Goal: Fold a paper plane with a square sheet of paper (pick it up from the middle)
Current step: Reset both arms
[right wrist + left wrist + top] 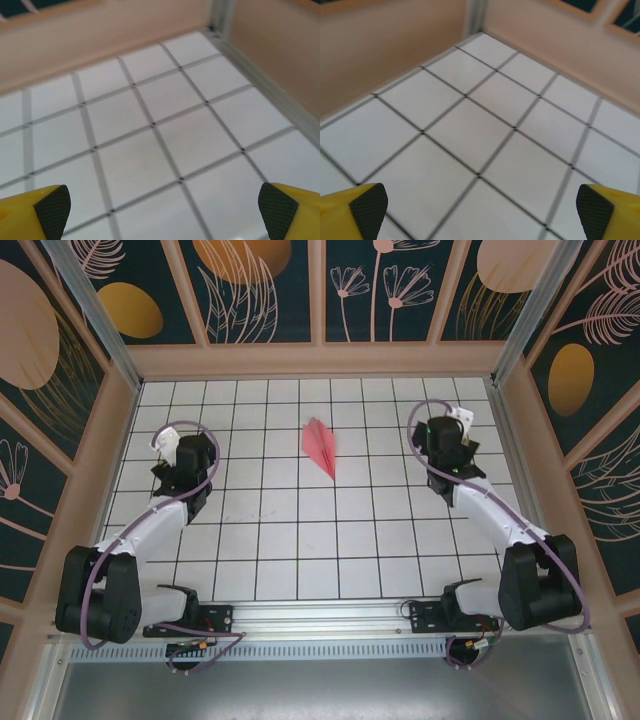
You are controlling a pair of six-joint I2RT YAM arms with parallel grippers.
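**Item:** plane [320, 447]. Pink paper dart, folded, with a centre crease. It lies flat on the table [300, 540], in the far half and about midway between left and right. The point faces near and slightly right, the broad tail far and left.

**Left gripper** [178, 440]: over the left side of the table, well apart from the plane, which lies to its right. In the wrist view [480, 212] the yellow fingers with black pads [367, 207] stand spread to the frame's edges. They are released, with only bare white tiles between them. It faces the far left corner, where the tan wall [395, 45] meets the grid.

**Right gripper** [452, 430]: over the right side, well apart from the plane, which lies to its left. In the wrist view [162, 212] the pads [52, 210] are equally wide and grasp nothing, over bare tiles. It faces the far right corner.

**Relation:** the plane sits between the two grippers, touched by neither.
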